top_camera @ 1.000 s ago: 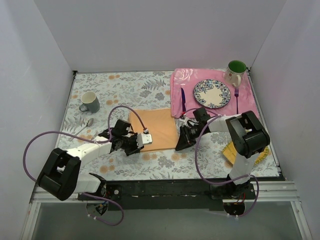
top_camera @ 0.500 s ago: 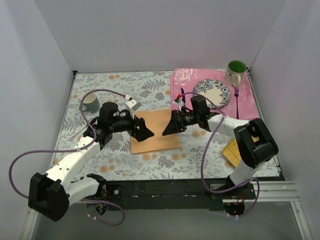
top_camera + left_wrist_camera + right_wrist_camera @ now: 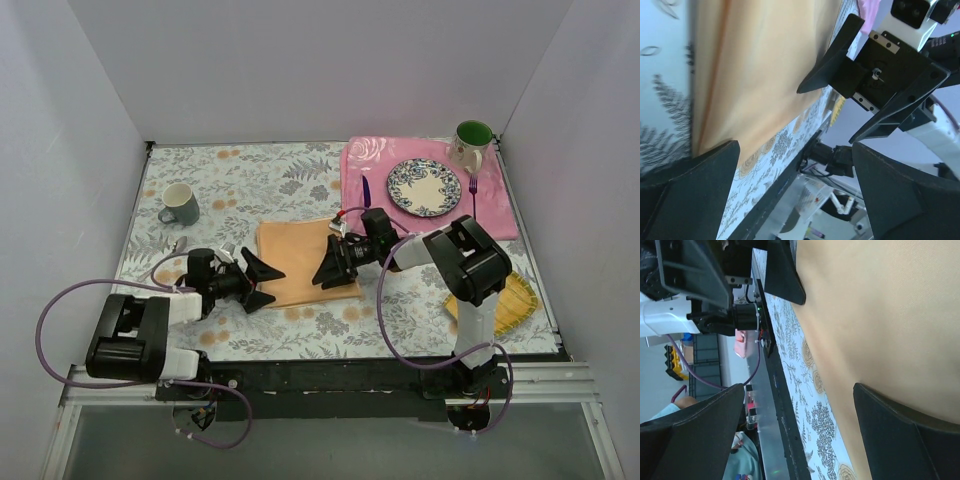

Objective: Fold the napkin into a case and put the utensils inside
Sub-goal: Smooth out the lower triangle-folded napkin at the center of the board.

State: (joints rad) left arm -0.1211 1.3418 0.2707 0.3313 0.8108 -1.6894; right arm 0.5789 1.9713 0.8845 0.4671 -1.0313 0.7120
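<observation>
At the left of the floral table (image 3: 270,175) a grey mug (image 3: 183,210) is stood upright, handle turned left; what it holds cannot be told. A spoon (image 3: 176,247) is laid just in front of it. The left gripper (image 3: 262,282) is held low at the left edge of the napkin (image 3: 298,262), its jaws spread wide and nothing grasped. In the left wrist view its fingers (image 3: 695,190) are seen well apart, with the peach cloth ahead of them. The napkin is laid flat as a rectangle near the middle of the table, between the two grippers. The right gripper (image 3: 330,270) is set at the napkin's right edge, facing the left one, its jaws likewise released and nothing held; its fingers (image 3: 900,435) are seen over the cloth. Further right a pink placemat (image 3: 495,212) is spread, and on it are laid the knife (image 3: 366,195), a patterned plate (image 3: 424,187) and the fork (image 3: 473,197). The utensils are placed beside the plate, not on it. A white mug (image 3: 472,140) is stood at the placemat's far edge; its green inside is shown. A yellow mat (image 3: 515,300) is laid by the right arm.
</observation>
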